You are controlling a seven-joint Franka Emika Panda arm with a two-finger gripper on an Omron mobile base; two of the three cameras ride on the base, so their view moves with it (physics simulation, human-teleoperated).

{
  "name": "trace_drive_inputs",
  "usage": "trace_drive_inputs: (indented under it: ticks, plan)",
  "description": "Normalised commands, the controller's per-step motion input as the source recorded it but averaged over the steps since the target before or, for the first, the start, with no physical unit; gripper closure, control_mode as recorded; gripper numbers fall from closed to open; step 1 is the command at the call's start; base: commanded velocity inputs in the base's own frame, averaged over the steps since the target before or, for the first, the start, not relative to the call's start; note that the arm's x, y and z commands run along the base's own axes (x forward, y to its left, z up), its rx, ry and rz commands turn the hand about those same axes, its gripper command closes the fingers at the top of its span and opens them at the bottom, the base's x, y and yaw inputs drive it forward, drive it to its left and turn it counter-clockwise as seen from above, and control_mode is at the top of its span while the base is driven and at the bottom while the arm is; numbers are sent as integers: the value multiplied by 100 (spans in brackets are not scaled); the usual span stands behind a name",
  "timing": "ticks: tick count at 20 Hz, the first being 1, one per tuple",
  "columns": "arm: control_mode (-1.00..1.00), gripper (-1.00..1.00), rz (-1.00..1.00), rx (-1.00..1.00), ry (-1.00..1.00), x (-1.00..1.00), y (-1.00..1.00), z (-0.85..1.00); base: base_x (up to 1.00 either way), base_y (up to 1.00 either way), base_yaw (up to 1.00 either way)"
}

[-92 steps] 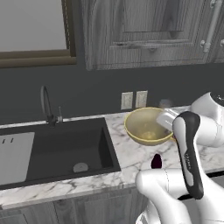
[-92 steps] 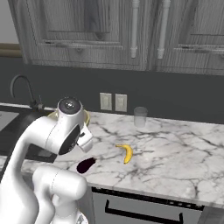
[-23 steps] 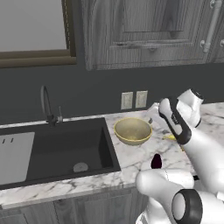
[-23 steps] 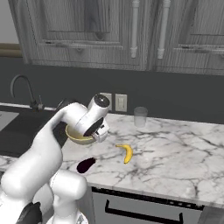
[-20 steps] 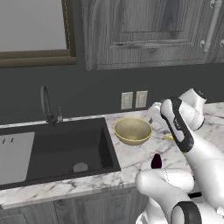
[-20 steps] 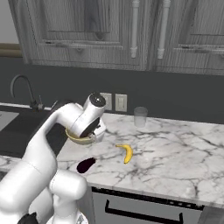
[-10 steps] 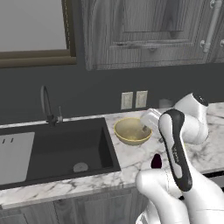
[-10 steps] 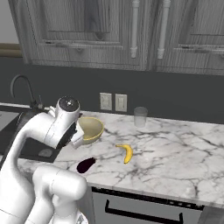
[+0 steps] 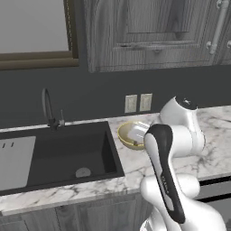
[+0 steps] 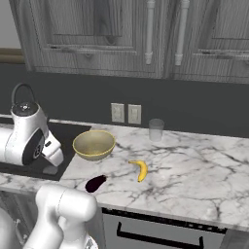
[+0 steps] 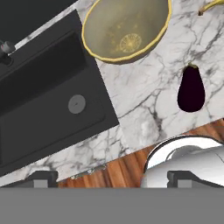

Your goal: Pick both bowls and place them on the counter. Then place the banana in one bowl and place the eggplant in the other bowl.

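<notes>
One bowl (image 10: 94, 144) is seen standing upright on the bench (image 10: 194, 170), just beside the black sink (image 9: 54, 155). The eggplant (image 10: 95, 183) lies near the front edge of the bench, and the banana (image 10: 141, 169) a little to its right; a clear glass (image 10: 155, 129) stands by the wall. A second bowl cannot be made out.

The tool (image 11: 109, 178) is held above the sink's front edge with its jaws spread wide and nothing between them (the hand camera looks straight down over sink, bowl and eggplant).

Several risks are judged from this layout. The eggplant, being round and glossy, could be squeezed out of the jaws or rolled off the near edge if approached off-centre. The bowl could be nudged into the sink if the arm sweeps low across it. The slim banana could be pinched at one end and dropped outside a bowl.
</notes>
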Motion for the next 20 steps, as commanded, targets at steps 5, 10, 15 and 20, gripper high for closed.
trace_drive_inputs:
  ticks: [5,10,15,20]
  plan:
    - [-100,-100,1,-7,1,-6,20,-6,0,0,0]
    - [-100,-100,0,0,-4,-27,-2,-13,0,0,0]
    - [100,-100,0,0,0,0,0,0,-61,13,15]
    - [100,-100,0,0,0,0,0,0,-53,44,21]
